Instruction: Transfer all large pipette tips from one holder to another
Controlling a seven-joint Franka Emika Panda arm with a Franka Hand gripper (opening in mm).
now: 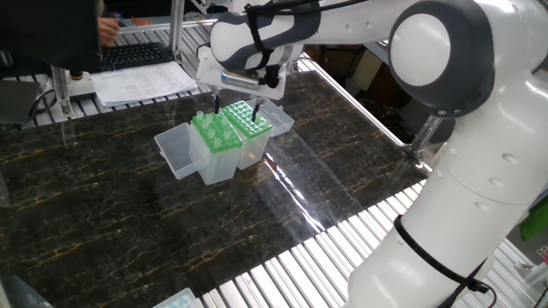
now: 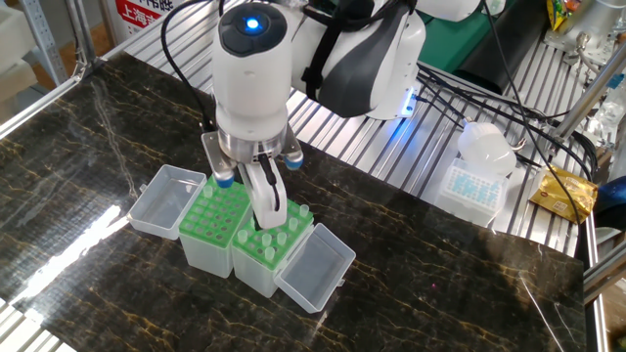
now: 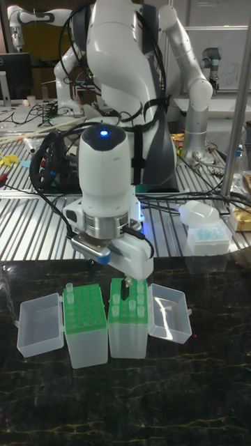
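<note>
We're low over the two racks | gripper [image 2: 266,208] down among the large pipette tips [image 2: 277,233] in the right-hand rack [image 3: 129,327]; the fingers are open and grip nothing | risk: off-centre descent knocks neighbouring tips askew | left rack [image 2: 215,213] nearly empty.

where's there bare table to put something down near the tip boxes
The dark table is bare in front of the two tip boxes and out to the side past the open lid. It is crowded right over the boxes, where the gripper hangs, and by the blue tip box on the metal slats.
</note>
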